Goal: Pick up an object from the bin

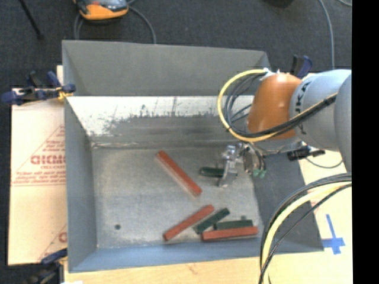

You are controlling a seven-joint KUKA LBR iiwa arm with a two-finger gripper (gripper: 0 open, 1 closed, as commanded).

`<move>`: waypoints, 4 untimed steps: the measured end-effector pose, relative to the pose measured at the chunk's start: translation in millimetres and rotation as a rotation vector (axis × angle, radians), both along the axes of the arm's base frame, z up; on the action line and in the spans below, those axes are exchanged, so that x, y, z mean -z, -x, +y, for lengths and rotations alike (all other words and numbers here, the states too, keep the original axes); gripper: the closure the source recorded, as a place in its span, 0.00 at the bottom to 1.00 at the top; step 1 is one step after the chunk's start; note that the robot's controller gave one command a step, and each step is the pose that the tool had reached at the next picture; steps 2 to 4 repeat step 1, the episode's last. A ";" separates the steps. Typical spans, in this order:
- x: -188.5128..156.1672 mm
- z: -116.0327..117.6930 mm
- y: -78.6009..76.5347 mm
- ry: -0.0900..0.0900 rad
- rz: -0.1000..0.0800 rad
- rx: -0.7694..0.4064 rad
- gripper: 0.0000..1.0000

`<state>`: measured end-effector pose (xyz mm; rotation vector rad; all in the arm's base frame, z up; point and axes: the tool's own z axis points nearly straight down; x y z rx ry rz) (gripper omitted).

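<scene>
My gripper hangs at the right side of the bin, its metal fingers pointing down just above the floor. A small dark green stick lies right beside the fingertips on their left, touching or nearly touching them. To the left of that, a long red-brown bar lies on a diagonal in the middle of the bin. I see nothing between the fingers.
Near the front right of the bin lie another red-brown bar, a dark green stick and a red bar with a green one against it. The arm with its orange cover and cables leans in from the right.
</scene>
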<state>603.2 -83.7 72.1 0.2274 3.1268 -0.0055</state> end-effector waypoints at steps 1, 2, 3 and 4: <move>-148.1 -21.0 9.6 -0.003 -0.001 0.009 1.00; -148.1 -21.0 9.6 -0.003 -0.001 0.009 1.00; -148.1 -21.0 9.6 -0.003 -0.001 0.009 1.00; -148.1 -21.0 9.6 -0.003 -0.001 0.009 1.00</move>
